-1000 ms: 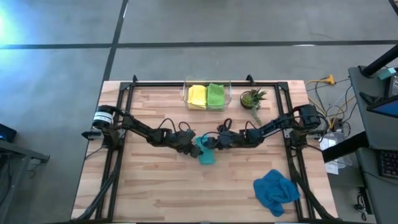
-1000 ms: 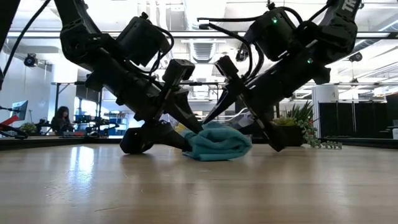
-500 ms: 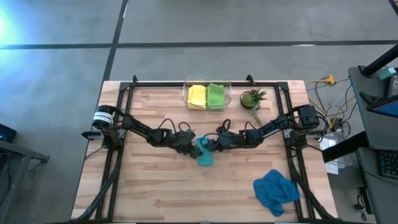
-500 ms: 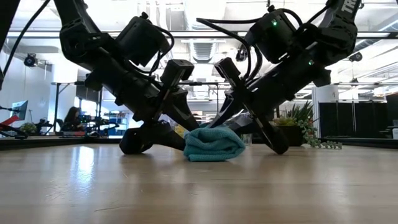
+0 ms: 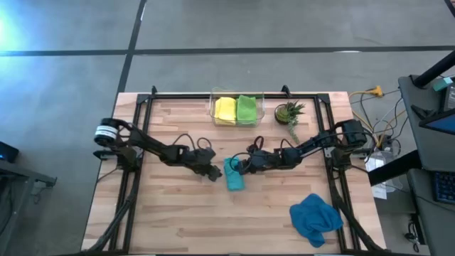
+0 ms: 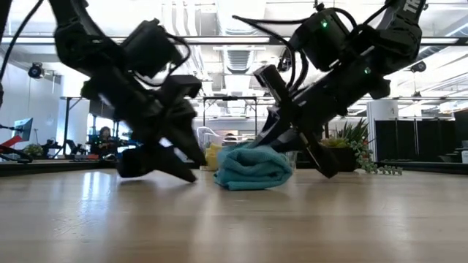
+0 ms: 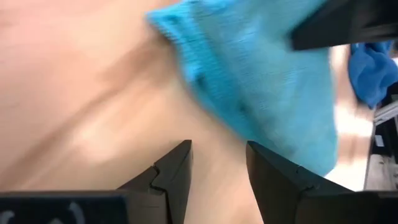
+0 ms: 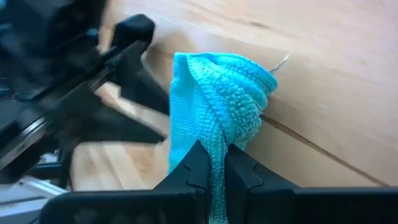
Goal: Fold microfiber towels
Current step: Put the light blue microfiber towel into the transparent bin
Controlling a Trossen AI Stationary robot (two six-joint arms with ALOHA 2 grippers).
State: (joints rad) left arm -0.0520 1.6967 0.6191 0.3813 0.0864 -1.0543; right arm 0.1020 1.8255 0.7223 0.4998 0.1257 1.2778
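We see the teal towel (image 5: 234,174) lying folded into a compact bundle near the middle of the wooden table (image 5: 178,213), with both arms reaching in toward it from either side. The right gripper (image 5: 242,167) is pinched shut on the teal towel: in its own wrist view the two dark fingers (image 8: 200,163) meet tight on a fold of the cloth (image 8: 214,106), which bunches up between them. In the low view the right gripper (image 6: 281,145) presses down onto the top right of the bundle (image 6: 252,168), which rests on the tabletop. The left gripper (image 5: 213,173) sits just beside the towel on its left, apart from it; its wrist view shows the two fingers (image 7: 174,171) standing partly apart with only bare wood between them, and the towel (image 7: 261,81) ahead of the tips, so we take it as open and holding nothing. From the low view the left gripper (image 6: 183,168) has its tips down at the table, a small gap away from the cloth. At the back edge of the table we find a clear container (image 5: 237,122) holding the yellow towel (image 5: 225,109) and the lime green towel (image 5: 247,109) side by side, folded. A small potted plant (image 5: 288,112) stands just to the right of the container. The blue towel (image 5: 315,217) lies crumpled and unfolded near the table's front right corner, well apart from the grippers
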